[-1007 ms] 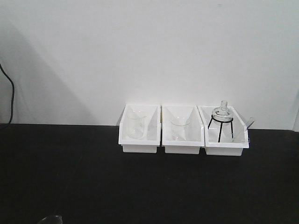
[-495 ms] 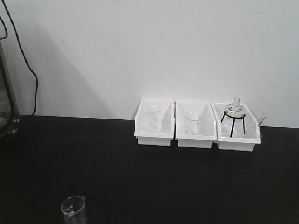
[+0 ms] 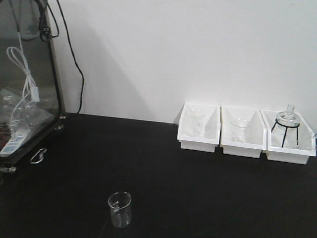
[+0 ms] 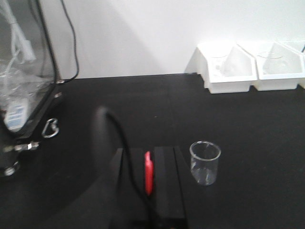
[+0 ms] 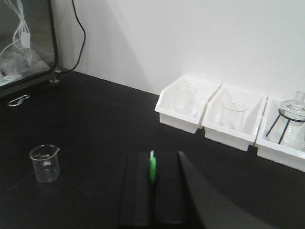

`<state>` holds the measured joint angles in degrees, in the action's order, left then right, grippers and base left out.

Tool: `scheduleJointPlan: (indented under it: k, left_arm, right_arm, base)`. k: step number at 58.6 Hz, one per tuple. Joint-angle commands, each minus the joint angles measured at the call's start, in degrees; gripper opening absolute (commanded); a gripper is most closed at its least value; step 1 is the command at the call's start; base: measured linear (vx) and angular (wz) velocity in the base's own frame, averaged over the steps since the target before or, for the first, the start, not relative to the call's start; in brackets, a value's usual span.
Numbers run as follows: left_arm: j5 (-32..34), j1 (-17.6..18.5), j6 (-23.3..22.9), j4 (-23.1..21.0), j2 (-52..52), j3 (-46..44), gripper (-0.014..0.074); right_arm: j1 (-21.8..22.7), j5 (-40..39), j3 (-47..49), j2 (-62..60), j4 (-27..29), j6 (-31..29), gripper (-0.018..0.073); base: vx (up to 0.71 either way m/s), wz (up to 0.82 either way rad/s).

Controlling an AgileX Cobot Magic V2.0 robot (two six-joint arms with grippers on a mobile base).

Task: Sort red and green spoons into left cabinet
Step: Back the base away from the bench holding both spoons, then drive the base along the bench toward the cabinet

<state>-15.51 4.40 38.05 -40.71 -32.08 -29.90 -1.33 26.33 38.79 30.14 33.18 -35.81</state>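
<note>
The red spoon [image 4: 148,172] stands on edge between the black fingers of my left gripper [image 4: 148,150], which is shut on it; only a short red strip shows. In the right wrist view the green spoon [image 5: 152,170] is pinched the same way in my right gripper [image 5: 152,153], also shut. Both grippers hover over the black tabletop [image 3: 198,198]. Neither gripper shows in the front view. The left cabinet is out of view.
A small glass beaker [image 3: 120,209] stands on the table, just right of the left gripper [image 4: 205,162]. Three white bins [image 3: 241,136] with glassware line the back wall. A black-framed glass case [image 3: 25,89] holding cables stands at the far left, with a metal hook [image 3: 37,156] beside it.
The front view has swung left: the white bins slid to the right, the beaker came fully into view, and the glass case appeared at the left edge.
</note>
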Motion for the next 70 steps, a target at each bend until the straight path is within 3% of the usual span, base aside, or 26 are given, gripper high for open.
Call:
scheduleJointPlan:
  k: [1, 70]
  left_arm:
    - [3.7, 0.1, -0.5, -1.5, 0.0, -1.6, -0.0001]
    - [3.7, 0.1, -0.5, -1.5, 0.0, -1.6, -0.0001]
  right_arm:
    - [0.3, -3.9, 1.6, 0.1, 1.1, -0.1, -0.0003]
    - [0.3, -3.9, 1.6, 0.1, 1.1, -0.1, -0.0003]
  base:
    - [-0.07, 0.32]
    - [-0.1, 0.49]
